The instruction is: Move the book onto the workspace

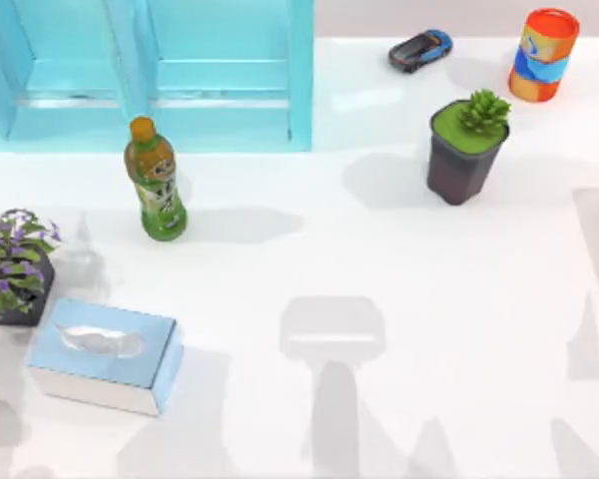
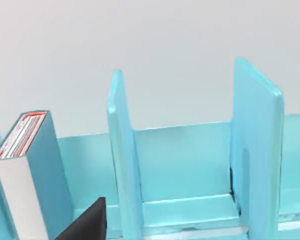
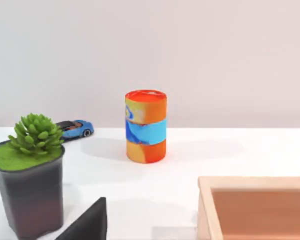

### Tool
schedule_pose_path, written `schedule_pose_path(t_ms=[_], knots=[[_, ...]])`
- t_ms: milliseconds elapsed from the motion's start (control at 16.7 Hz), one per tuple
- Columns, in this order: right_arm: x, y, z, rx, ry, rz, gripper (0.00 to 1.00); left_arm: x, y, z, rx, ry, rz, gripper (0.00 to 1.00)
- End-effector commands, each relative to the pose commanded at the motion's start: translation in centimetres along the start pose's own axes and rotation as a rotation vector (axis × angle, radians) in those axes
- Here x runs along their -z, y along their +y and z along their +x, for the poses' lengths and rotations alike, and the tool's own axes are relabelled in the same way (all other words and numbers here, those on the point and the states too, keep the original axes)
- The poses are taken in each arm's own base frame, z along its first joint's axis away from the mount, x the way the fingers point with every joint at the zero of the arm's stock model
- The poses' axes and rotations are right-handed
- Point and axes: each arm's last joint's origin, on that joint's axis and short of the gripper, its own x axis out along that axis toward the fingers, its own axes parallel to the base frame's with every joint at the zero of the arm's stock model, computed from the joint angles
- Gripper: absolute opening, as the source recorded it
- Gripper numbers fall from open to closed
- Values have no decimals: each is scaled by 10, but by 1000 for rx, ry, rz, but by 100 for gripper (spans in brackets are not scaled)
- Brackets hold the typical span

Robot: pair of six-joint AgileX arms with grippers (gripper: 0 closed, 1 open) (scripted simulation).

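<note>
The book point(image 2: 27, 170) stands upright inside the turquoise shelf unit point(image 1: 220, 75), in the compartment beside a thin upright divider point(image 2: 122, 155). Its teal cover faces that divider, its silvery-white page edges face my left wrist camera, and a red-and-white patch shows on its top end. It is not on the workspace point(image 1: 399, 299), the glossy white tabletop that spreads in front of the shelf.

A dark wedge of my left gripper point(image 2: 87, 222) shows at the edge of the left wrist view, low in front of the shelf and near the book; I cannot tell how far its fingers are spread or whether they hold anything. A similar dark wedge of my right gripper point(image 3: 87, 222) shows in the right wrist view, near a potted succulent point(image 3: 32, 170); again I cannot tell its opening.

On the tabletop, a green drink bottle point(image 1: 156, 180) stands just in front of the shelf. A light-blue tissue box point(image 1: 105, 354) lies at the left, near a purple-flowered plant point(image 1: 15, 264). At the far right stand an orange and blue can point(image 1: 544, 55) and a small blue toy car point(image 1: 419, 50). A wooden tray point(image 3: 255, 207) sits near my right gripper.
</note>
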Motion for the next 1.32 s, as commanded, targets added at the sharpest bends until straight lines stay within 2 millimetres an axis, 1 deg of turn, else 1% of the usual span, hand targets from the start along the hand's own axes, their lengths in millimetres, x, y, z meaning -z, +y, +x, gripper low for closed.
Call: schedule_pose_path(t_ms=[60,120,180,300,360,420,540,720,900,1020,1320], knots=[[0,0,0,0,0,0,100,-3,9,18,6,31,-1,100],[0,0,0,0,0,0,100,-2,19,39,12,72,-7,100],[0,0,0,0,0,0,100,4,31,61,18,116,-18,100],[0,0,0,0,0,0,100,24,56,100,26,192,-43,100],[0,0,0,0,0,0,100,35,69,117,28,220,-56,100],[0,0,0,0,0,0,100,48,82,131,28,243,-67,100],[0,0,0,0,0,0,100,73,107,153,24,274,-84,100],[0,0,0,0,0,0,100,108,141,176,12,292,-95,100],[0,0,0,0,0,0,100,131,164,188,5,287,-90,100],[0,0,0,0,0,0,100,137,170,190,4,283,-87,100],[0,0,0,0,0,0,100,138,168,191,7,287,-89,100]])
